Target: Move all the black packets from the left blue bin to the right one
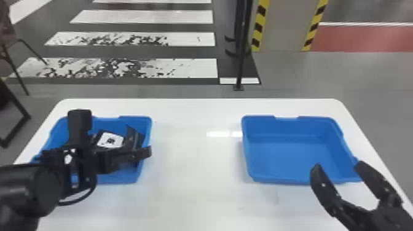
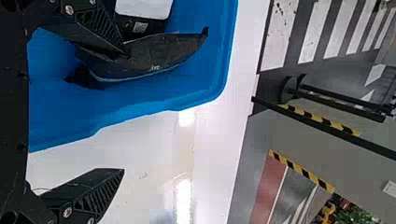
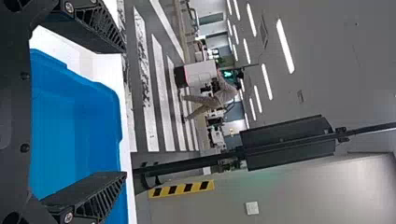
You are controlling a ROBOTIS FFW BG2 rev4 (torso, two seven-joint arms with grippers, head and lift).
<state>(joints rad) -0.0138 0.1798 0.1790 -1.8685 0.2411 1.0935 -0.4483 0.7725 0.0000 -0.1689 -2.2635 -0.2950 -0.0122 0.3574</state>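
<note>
My left gripper (image 1: 112,135) is over the left blue bin (image 1: 146,129). In the left wrist view that gripper (image 2: 124,112) stands open, one finger against or just over a black packet (image 2: 149,57), the other above the table. This packet (image 1: 132,138) leans near the bin's right side in the head view. Beside it lies another black packet with a white label (image 1: 110,140), partly hidden by the arm. The right blue bin (image 1: 295,153) shows its bare floor. My right gripper (image 1: 338,166), at that bin's front edge, is open; in the right wrist view the gripper (image 3: 125,112) holds nothing.
Both bins stand on a white table (image 1: 196,159), with a wide stretch of tabletop between them. Beyond its far edge are a black pole (image 1: 242,55) on the floor and, at the left, dark chair legs (image 1: 15,126).
</note>
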